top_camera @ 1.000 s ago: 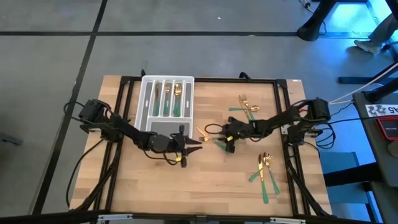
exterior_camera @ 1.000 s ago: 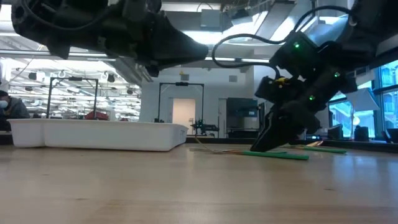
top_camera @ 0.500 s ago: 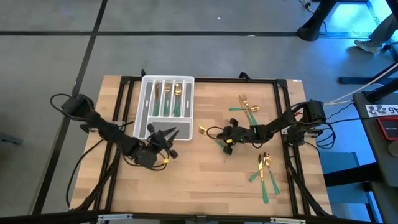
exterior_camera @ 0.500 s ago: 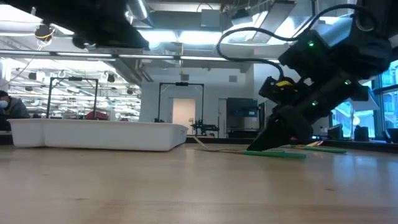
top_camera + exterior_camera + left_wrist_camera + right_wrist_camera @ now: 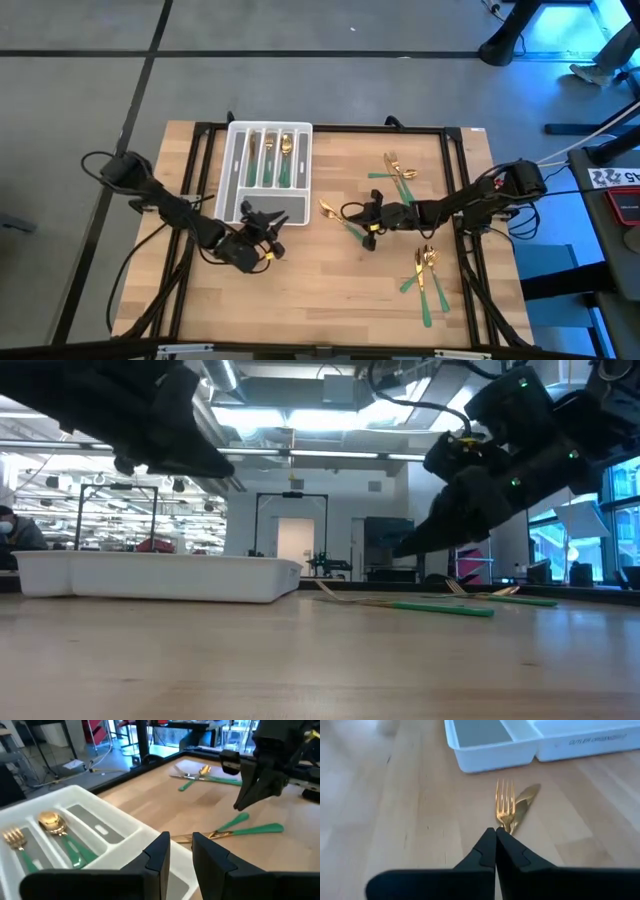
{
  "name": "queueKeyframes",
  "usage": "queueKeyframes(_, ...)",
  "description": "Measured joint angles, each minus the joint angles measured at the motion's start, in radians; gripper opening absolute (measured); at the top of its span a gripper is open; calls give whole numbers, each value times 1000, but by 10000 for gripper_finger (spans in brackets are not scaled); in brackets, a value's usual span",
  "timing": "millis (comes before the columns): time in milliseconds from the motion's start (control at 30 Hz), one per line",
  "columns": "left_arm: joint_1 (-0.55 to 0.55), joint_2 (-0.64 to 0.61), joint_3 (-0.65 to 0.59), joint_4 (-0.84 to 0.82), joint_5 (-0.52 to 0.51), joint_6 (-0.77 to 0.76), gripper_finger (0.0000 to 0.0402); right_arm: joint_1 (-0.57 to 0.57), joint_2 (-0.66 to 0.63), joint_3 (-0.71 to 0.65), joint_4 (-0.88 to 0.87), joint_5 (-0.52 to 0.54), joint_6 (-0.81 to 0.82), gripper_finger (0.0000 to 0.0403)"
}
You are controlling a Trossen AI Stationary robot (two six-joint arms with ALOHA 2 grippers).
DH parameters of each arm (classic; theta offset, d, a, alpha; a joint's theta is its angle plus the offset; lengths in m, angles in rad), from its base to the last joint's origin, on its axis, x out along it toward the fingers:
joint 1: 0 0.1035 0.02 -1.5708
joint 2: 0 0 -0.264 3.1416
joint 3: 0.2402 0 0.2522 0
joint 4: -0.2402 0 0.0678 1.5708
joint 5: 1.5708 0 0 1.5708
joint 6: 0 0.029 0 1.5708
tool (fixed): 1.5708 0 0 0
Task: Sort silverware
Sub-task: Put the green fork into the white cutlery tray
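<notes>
The right claw [image 5: 366, 222] hung just above the middle of the table [image 5: 330, 290], its fingers pinched fully together with nothing between them, so the grab looked to me like a miss. The fork [image 5: 504, 802] and knife [image 5: 524, 802] it seemed to be after lay crossed on the wood right under its tips, heads pointing toward the white tray [image 5: 232, 170]. That tray already held several pieces sorted into its long slots, handles all running the same way. The left claw [image 5: 262, 229] hovered over the tray's near end, fingers a narrow gap apart and empty, probably waiting its turn. Two more loose clusters of silverware [image 5: 395, 172] lay well apart on the right side, one far, one near [image 5: 428, 272], presumably for later.
</notes>
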Motion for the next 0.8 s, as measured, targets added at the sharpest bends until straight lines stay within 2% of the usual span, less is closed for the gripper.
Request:
queueKeyframes(100,11,14,0,0,5,-10,69,-20,6,1,1,-20,-29,19)
queueKeyframes(333,44,15,0,4,6,-15,69,-77,98,24,-6,-82,-30,117)
queueKeyframes(467,55,15,0,7,6,-20,69,-75,171,71,-10,-52,-56,146)
queueKeyframes(633,54,15,0,17,7,-22,69,-86,237,124,-32,-43,-75,131)
queueKeyframes(733,54,15,0,18,10,-23,69,-96,259,140,-74,-43,-78,102)
queueKeyframes(800,54,15,0,18,17,-26,69,-107,267,140,-81,-79,-73,75)
